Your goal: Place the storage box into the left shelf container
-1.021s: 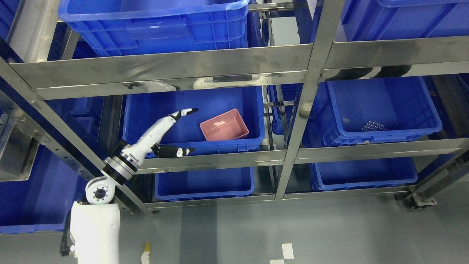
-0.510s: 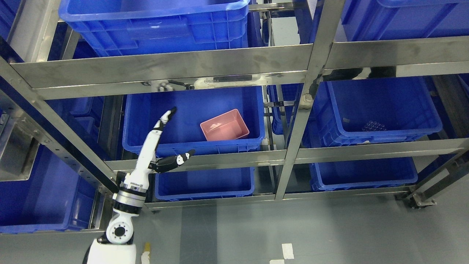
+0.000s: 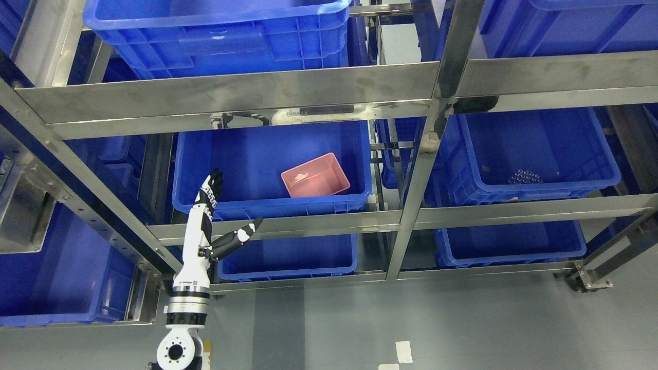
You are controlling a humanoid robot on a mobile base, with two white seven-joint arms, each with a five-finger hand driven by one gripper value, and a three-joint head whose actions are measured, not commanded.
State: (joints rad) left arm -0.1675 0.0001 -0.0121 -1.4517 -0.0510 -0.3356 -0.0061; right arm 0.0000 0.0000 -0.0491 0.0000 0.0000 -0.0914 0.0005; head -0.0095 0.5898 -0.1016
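Left hand (image 3: pixel 208 216), fingers spread and holding nothing, hangs by the front left corner of the blue left container (image 3: pixel 267 205); pink storage box (image 3: pixel 315 175) lies inside it. Risk: thumb catching the steel shelf rail (image 3: pixel 308 223) just beside it

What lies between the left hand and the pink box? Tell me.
In the head view, only the bare blue floor of the bin separates the left hand from the pink box; nothing else lies there.
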